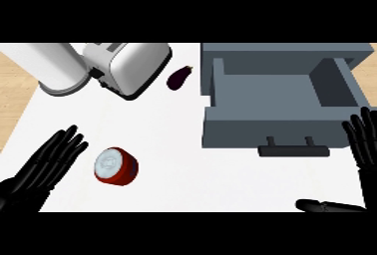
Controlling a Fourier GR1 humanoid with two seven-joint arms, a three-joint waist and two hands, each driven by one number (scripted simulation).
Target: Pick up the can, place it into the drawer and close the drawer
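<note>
A red can (116, 166) with a silver top stands upright on the white counter (169, 124), at the lower left. My left hand (46, 165) rests open just left of it, fingers straight, not touching. The grey drawer (283, 94) stands pulled open at the upper right, its inside bare, its dark handle (293, 149) facing me. My right hand (364, 149) is open at the right edge beside the drawer's front corner, its thumb (327, 205) stretched along the bottom.
A silver toaster (126, 63) and a white cylindrical appliance (52, 67) stand at the back left. A dark purple eggplant (179, 78) lies between the toaster and the drawer. Wooden floor shows past the counter's left edge.
</note>
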